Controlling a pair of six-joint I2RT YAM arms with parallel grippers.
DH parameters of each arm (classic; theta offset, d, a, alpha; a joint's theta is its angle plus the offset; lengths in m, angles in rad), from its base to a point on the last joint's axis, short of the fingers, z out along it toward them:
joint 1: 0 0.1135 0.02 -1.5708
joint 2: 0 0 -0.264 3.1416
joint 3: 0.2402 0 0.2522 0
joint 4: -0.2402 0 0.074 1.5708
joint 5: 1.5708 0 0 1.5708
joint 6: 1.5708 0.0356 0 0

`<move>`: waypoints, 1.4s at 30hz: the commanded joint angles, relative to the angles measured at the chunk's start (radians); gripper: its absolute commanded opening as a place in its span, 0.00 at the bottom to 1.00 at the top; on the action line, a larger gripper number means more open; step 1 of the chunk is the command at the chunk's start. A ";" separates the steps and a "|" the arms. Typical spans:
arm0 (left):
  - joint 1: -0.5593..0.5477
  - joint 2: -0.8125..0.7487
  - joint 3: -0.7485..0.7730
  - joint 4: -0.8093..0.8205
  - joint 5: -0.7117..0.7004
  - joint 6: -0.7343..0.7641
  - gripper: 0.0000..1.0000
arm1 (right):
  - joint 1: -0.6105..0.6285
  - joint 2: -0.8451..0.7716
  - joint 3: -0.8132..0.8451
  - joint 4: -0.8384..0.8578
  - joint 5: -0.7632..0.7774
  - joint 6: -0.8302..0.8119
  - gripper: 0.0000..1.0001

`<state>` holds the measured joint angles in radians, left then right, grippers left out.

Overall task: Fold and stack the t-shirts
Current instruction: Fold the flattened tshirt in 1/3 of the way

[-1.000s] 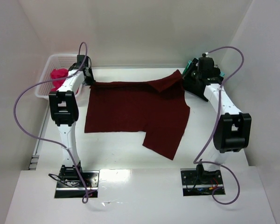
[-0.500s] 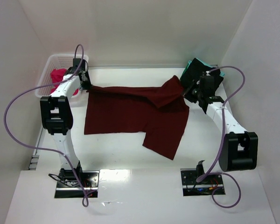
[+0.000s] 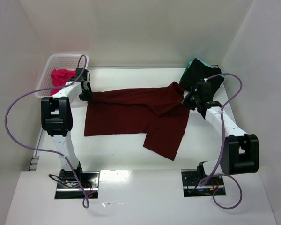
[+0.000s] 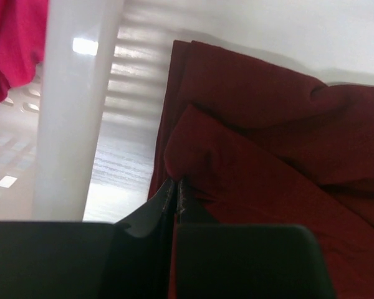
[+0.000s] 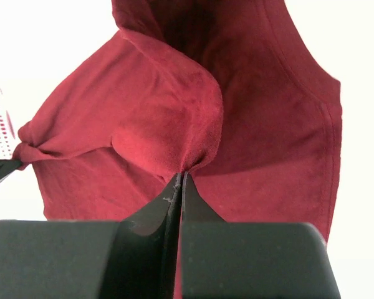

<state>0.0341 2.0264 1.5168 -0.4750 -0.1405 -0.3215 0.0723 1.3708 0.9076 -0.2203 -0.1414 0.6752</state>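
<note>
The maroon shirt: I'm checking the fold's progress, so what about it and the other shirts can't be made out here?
- Top view: teal t-shirt nearly all covered by the black t-shirt.
- Top view: pink t-shirt in the basket, partly behind the left gripper.
- Wrist views: maroon t-shirt runs past the frame edges.

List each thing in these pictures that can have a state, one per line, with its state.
maroon t-shirt: spread on the table, far edge lifted at both ends
white basket: upright, cloth inside
pink t-shirt: crumpled in the white basket
black t-shirt: folded at the far right corner
left gripper: jaws shut on the maroon t-shirt
right gripper: jaws shut on the maroon t-shirt
</note>
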 commanded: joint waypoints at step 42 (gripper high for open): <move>0.047 0.489 0.986 -0.185 0.073 0.022 0.00 | 0.006 0.951 1.445 -0.161 0.008 -0.101 0.00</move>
<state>0.0734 2.4947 2.4209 -0.6453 -0.0631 -0.3130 0.0723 2.2716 2.1767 -0.3335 -0.1264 0.6018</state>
